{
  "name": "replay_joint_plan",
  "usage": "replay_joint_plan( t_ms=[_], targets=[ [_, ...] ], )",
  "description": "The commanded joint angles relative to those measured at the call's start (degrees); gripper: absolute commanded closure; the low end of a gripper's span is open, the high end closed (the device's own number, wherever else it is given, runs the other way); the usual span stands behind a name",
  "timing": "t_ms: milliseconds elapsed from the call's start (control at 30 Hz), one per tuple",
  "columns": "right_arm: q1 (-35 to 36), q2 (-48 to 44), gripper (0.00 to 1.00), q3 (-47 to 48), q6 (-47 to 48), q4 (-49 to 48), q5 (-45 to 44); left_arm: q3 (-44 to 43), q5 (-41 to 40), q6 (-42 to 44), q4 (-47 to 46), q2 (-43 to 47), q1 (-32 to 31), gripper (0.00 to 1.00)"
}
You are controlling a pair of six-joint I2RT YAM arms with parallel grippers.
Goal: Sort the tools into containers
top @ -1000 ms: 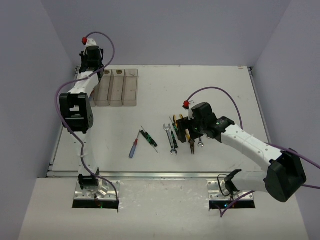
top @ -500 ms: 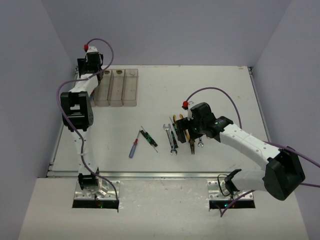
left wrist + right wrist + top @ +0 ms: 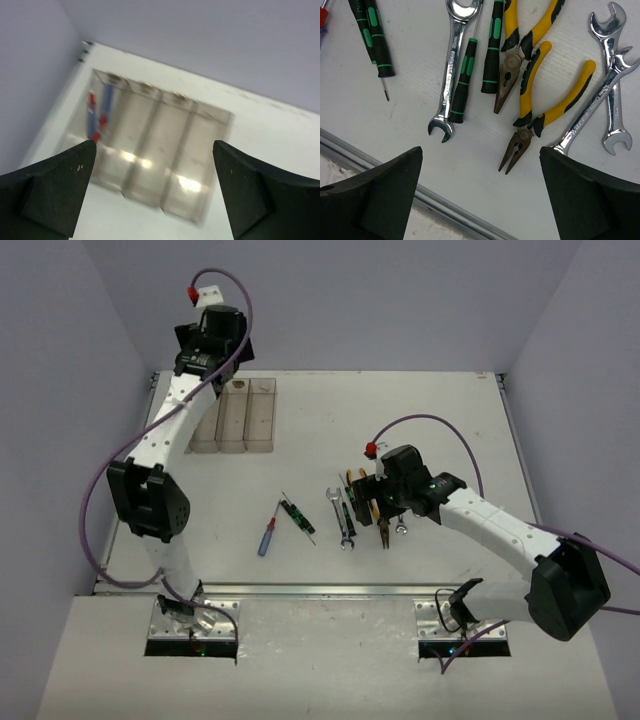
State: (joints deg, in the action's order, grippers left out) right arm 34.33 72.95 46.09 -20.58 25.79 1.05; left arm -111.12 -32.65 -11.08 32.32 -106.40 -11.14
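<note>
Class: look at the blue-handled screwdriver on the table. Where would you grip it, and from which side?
Grip the blue-handled screwdriver across its handle, coming straight down from above. It lies flat, apart from the green-black screwdriver, so jaws likely fit either side, and the handle is its widest visible part.

A robot lab cell: bare lilac walls (image 3: 60, 390) enclose a white table (image 3: 400, 410).

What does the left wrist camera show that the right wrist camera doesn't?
Only left wrist: the four joined bins, with blue-handled screwdrivers lying in the left end one. Only right wrist: yellow-handled pliers, silver wrenches and green-black screwdrivers loose on the table. Both: white table, and an open gripper framing the view, the left gripper or the right gripper.
</note>
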Motion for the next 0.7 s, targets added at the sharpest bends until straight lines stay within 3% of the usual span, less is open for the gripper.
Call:
replay_joint_plan(
  t_ms=[0, 133, 300, 567, 667],
  targets=[
    [0.05, -2.7, 0.01, 0.57, -0.47, -0.91, -4.69, 22.98, 8.37, -14.68, 2.92, 14.64, -12.15, 0.0],
    [0.04, -4.55, 0.01, 0.32, -1.6, -0.63, -7.18, 37.64, 6.62, -18.01, 4.0, 22.55, -21.27, 0.0],
    [-0.05, -7.76, 0.01, -0.2, -2.27, -0.47, -10.86, 52.1, 9.55, -23.1, 4.19, 30.61, -26.14, 0.07],
    [-0.14, -6.55, 0.01, -0.04, -2.2, -0.47, -9.63, 65.23, 14.06, -25.86, 0.26, 28.58, -29.64, 0.24],
    [-0.14, -6.2, 0.01, 0.06, -2.03, -0.53, -9.21, 66.5, 15.89, -24.8, -1.99, 25.96, -29.56, 0.38]
  ],
)
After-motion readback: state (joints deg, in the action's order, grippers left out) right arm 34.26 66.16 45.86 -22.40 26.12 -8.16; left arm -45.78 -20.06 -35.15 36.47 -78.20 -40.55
